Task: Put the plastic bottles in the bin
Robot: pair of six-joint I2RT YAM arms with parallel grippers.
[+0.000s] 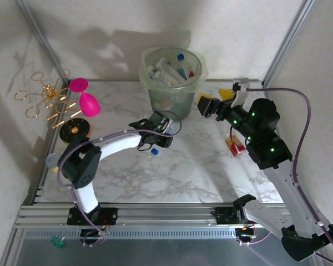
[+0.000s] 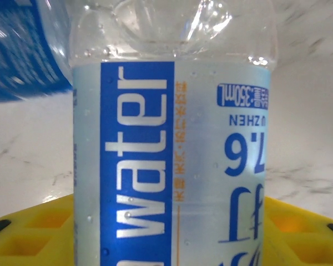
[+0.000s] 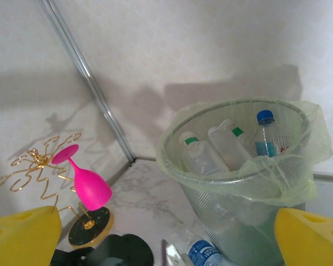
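Observation:
The bin (image 1: 172,83), a pale-green bucket with a liner bag, stands at the back centre and holds several plastic bottles (image 1: 169,69). My left gripper (image 1: 162,126) is low in front of the bin and shut on a clear plastic bottle (image 2: 172,144) with a blue and white "water" label. Its yellow fingers (image 2: 39,233) press against both sides of the bottle, and the bottle's blue cap (image 1: 154,151) points toward me. A second blue-labelled bottle (image 2: 22,50) lies just beyond. My right gripper (image 1: 213,100) hangs open beside the bin's right side, with nothing between its fingers. A red-labelled bottle (image 1: 236,146) lies under the right arm.
A pink wine glass (image 1: 86,102) on a gold wire stand (image 1: 44,100) is at the back left. The right wrist view looks into the bin (image 3: 238,177) at capped bottles (image 3: 202,158), with a blue-labelled bottle (image 3: 202,252) at its foot. Frame posts rise at both back corners.

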